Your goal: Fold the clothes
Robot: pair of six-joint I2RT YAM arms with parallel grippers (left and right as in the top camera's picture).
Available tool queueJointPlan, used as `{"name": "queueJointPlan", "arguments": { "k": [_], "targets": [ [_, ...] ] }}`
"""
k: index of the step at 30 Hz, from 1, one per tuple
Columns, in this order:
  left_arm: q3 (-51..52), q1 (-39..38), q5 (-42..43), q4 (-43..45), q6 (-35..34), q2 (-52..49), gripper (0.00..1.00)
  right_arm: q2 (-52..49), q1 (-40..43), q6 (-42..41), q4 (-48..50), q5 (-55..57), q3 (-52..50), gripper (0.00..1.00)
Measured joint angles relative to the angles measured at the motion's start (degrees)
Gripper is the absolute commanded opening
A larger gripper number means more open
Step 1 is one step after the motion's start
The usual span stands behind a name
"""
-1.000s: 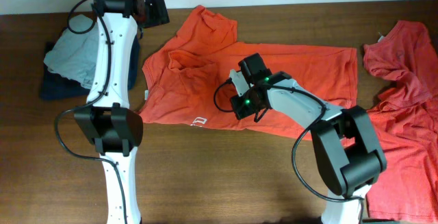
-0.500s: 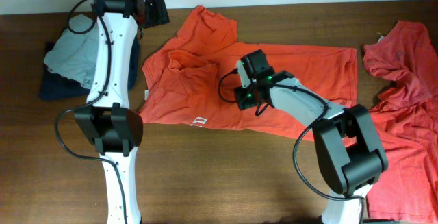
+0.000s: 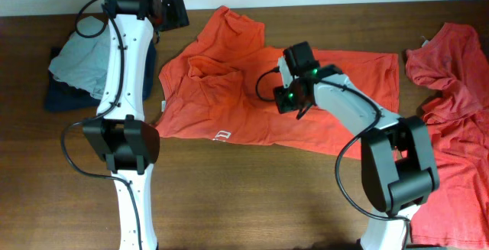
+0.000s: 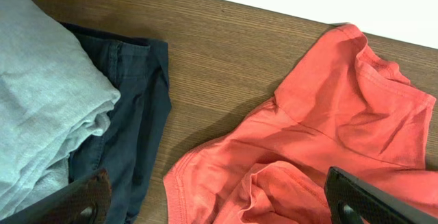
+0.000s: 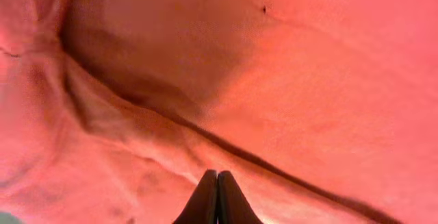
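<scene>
Right claw (image 5: pixel 217 183): fingers pressed flat together, tips meeting. No cloth shows between them. It hangs close over orange fabric, near a dark crease.
Its place overhead: centre of the frame, above the middle of the spread shirt.
Left claw (image 4: pixel 217 183): fingers wide apart and holding nothing, at the upper left of the overhead frame, over bare wood between the folded garments and the shirt.
Spread T-shirt (image 3: pixel 336 89): orange-red, lying mostly flat across the centre of the table (image 3: pixel 229 196). It is rumpled and doubled over at its left end, with a small white logo (image 3: pixel 221 135) by the lower edge.
Second T-shirt (image 3: pixel 451 82): coral, crumpled, at the right edge and unfolded.
Other stock: grey garment (image 3: pixel 80 63) folded on top of a navy garment (image 3: pixel 61 97), upper left.
Handling (judged): thin cotton that is light, limp and not fragile. It will sag and drag on the wood rather than slide as one piece.
Hold points (judged): hem corners, sleeve edge or shoulder seam. A pinch mid-panel only raises a peak and may catch both layers.
</scene>
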State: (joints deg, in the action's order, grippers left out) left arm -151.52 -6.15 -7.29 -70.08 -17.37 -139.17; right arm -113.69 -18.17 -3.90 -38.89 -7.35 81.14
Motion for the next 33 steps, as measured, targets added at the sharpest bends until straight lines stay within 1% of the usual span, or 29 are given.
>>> {"name": "queueJointPlan", "arguments": {
  "k": [1, 3, 5, 9, 14, 18, 27, 31, 33],
  "targets": [
    [0.00, 0.00, 0.00, 0.00, 0.00, 0.00, 0.99, 0.00, -0.02, 1.20, -1.31, 0.04, 0.85, 0.05],
    [0.00, 0.02, 0.00, -0.02, 0.00, 0.00, 0.99, 0.00, -0.02, 4.20, -4.44, 0.04, 2.58, 0.12],
    [0.00, 0.02, 0.00, 0.00, 0.00, 0.00, 0.99, 0.00, -0.02, 6.88, -5.27, 0.11, 3.28, 0.18],
    [0.00, 0.00, 0.00, 0.00, 0.00, 0.00, 0.99, 0.00, -0.02, 12.85, -6.36, 0.44, 3.39, 0.23],
    [0.00, 0.00, 0.00, 0.00, 0.00, 0.00, 0.99, -0.02, -0.02, 20.02, -7.28, 0.48, 3.39, 0.24],
    [0.00, 0.00, 0.00, 0.00, 0.00, 0.00, 0.99, -0.02, -0.04, 23.98, -7.28, 0.42, 3.39, 0.24],
    [0.00, 0.02, 0.00, 0.00, 0.00, 0.00, 0.99, -2.27, -1.81, 27.96, -6.73, -0.24, 3.39, 0.23],
    [0.00, 0.02, 0.00, 0.00, 0.00, 0.00, 0.99, -4.24, -3.10, 28.59, -5.79, -0.24, 3.39, 0.24],
    [0.00, 0.02, 0.00, 0.00, 0.00, 0.00, 0.99, -4.90, -3.34, 28.76, -5.03, -0.39, 3.39, 0.27]
  ]
}}
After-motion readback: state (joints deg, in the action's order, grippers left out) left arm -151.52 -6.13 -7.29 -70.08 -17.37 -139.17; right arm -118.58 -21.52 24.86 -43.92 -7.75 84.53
